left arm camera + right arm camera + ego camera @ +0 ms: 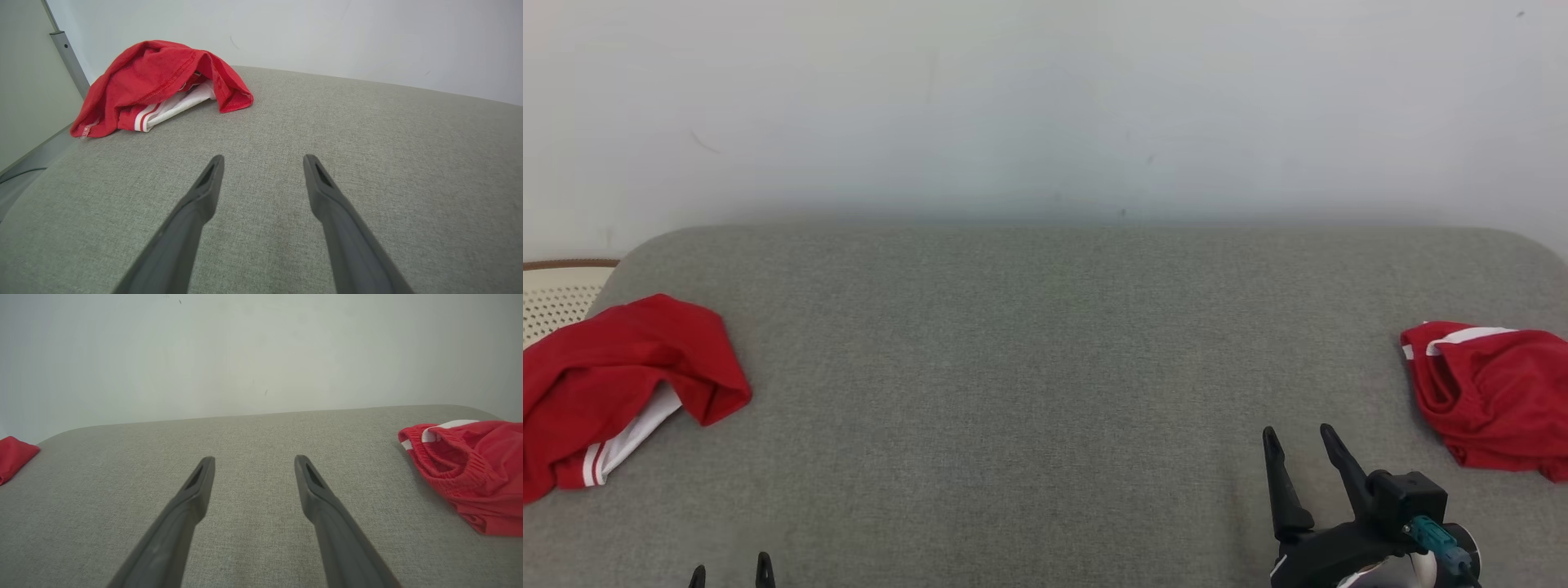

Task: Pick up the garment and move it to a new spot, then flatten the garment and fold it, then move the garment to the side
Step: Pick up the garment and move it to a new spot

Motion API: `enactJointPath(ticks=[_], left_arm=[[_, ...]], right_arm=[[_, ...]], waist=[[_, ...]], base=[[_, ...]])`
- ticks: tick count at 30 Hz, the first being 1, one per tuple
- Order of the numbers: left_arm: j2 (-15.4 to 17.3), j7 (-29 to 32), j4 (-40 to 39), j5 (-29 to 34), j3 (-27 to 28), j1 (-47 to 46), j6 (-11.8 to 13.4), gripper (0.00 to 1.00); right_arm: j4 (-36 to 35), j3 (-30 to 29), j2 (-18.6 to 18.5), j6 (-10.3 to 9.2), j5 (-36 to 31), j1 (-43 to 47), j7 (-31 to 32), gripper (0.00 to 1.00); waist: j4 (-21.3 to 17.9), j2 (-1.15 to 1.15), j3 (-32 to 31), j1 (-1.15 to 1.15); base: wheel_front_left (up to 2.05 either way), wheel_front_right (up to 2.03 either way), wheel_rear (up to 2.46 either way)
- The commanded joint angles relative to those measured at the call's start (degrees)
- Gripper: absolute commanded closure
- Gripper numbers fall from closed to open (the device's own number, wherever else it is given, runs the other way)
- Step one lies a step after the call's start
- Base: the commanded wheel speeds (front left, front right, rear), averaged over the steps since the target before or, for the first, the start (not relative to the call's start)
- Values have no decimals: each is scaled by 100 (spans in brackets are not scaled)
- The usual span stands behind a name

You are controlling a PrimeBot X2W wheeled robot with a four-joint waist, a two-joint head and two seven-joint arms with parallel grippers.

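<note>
Two crumpled red garments with white trim lie on a grey cushioned surface. One garment is bunched at the far left edge, also in the left wrist view. The other garment, with an elastic waistband, lies at the far right, and the right wrist view shows it too. My left gripper stands open at the bottom left, empty, well short of the left garment. Open and empty as well, my right gripper sits at the lower right, left of the right garment.
A pale wall runs right behind the cushioned surface. A perforated cream basket with a brown rim shows past the left edge. A grey metal post stands at the left in the left wrist view.
</note>
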Motion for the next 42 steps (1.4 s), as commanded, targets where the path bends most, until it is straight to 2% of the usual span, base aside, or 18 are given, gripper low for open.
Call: enactJointPath(ticks=[1,26,42], left_arm=[[1,-4,19,-33,40,53,27,0],[-1,-4,70,-22,452,140,47,0],[2,-4,-59,-84,551,289,233,0]], right_arm=[[-11,26,17,2,16,83,-2,0],[74,282,110,2,130,61,-2,0],[65,507,136,2,192,-57,-2,0]], waist=[[167,0,25,0],[1397,0,38,0],[2146,0,101,0]], base=[[0,0,0],[0,0,0],[0,0,0]])
